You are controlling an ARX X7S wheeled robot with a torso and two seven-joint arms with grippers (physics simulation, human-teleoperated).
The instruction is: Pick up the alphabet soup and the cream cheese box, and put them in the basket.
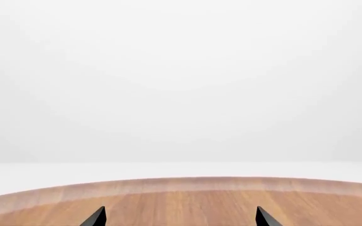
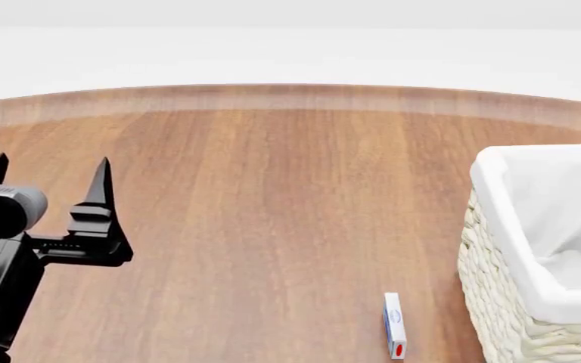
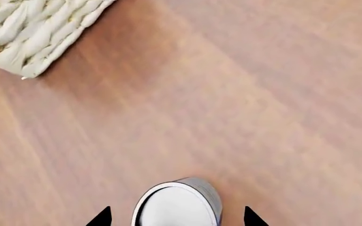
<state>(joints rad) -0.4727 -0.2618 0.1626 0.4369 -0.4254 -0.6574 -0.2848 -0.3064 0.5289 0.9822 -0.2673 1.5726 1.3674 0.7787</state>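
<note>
Two grippers we log: left gripper (image 2: 46, 178) spread wide, empty; right gripper (image 3: 176, 217) open, straddling a white-topped can (image 3: 177, 206), basket (image 3: 36, 33) near

A bare simulated test space, not a lived-in room: a smooth wooden desk (image 2: 270, 197) with a curved far edge stands before a blank white backdrop (image 1: 181, 70), rendered flat and without any furnishings.
</note>
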